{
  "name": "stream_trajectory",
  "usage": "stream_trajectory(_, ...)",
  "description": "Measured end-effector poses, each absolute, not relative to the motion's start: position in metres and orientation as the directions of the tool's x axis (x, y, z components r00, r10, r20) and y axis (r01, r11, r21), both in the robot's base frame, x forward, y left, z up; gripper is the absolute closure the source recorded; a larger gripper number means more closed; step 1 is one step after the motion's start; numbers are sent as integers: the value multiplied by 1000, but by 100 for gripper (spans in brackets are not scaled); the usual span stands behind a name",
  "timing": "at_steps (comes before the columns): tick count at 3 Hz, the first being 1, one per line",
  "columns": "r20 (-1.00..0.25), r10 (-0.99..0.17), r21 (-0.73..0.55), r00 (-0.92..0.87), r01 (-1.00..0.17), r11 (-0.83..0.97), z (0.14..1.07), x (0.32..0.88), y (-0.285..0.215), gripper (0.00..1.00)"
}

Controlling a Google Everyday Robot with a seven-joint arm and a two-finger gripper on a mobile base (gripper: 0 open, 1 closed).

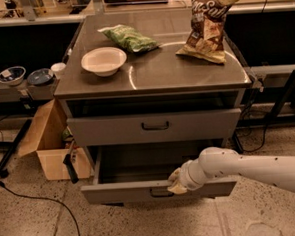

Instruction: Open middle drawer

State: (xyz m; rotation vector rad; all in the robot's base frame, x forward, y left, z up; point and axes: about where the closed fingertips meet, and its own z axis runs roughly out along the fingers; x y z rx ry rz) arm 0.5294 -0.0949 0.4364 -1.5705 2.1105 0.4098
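Observation:
The middle drawer is the low grey front with a small dark loop handle, second from the top of the metal cabinet. It stands pulled out well past the top drawer, and its dark inside shows. My gripper is on the end of the white arm coming in from the right. It sits at the top edge of the drawer front, just right of and touching the handle area. The lowest drawer is hidden below the open one.
The taller top drawer is closed. On the cabinet top are a white bowl, a green bag and a brown chip bag. An open cardboard box stands on the floor to the left, with small bowls on a low shelf.

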Motion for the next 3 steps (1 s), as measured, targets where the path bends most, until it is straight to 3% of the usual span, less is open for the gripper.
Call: stream_trajectory(3,-550,-790,-1,-271,-946,325,439,471,-100,100)
